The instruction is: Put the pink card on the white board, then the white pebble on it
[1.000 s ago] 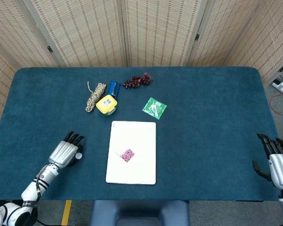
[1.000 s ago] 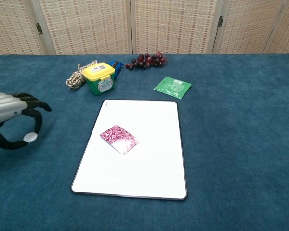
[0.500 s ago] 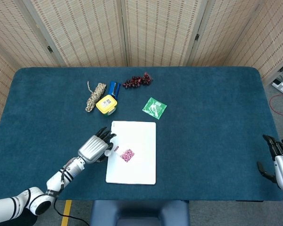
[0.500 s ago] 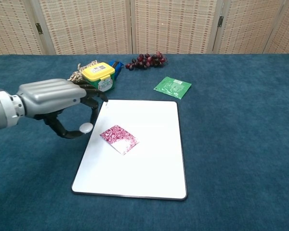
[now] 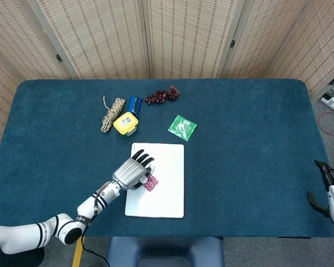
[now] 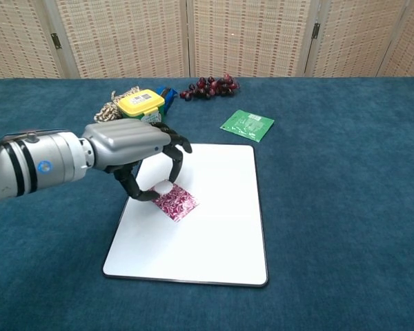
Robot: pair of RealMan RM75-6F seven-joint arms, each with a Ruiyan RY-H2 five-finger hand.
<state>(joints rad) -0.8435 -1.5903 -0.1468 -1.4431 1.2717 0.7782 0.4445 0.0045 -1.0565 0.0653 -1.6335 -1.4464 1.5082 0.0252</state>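
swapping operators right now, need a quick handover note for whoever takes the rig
Left hand: over the left part of the white board, pinching the white pebble between thumb and a finger, right above the pink card.
Right hand: at the table's right edge, fingers apart, holding nothing.
Done: the pink card lies flat on the board.
Left: lower the pebble onto the card, let go, and draw the left hand away. From these views I cannot tell whether the pebble already touches the card.
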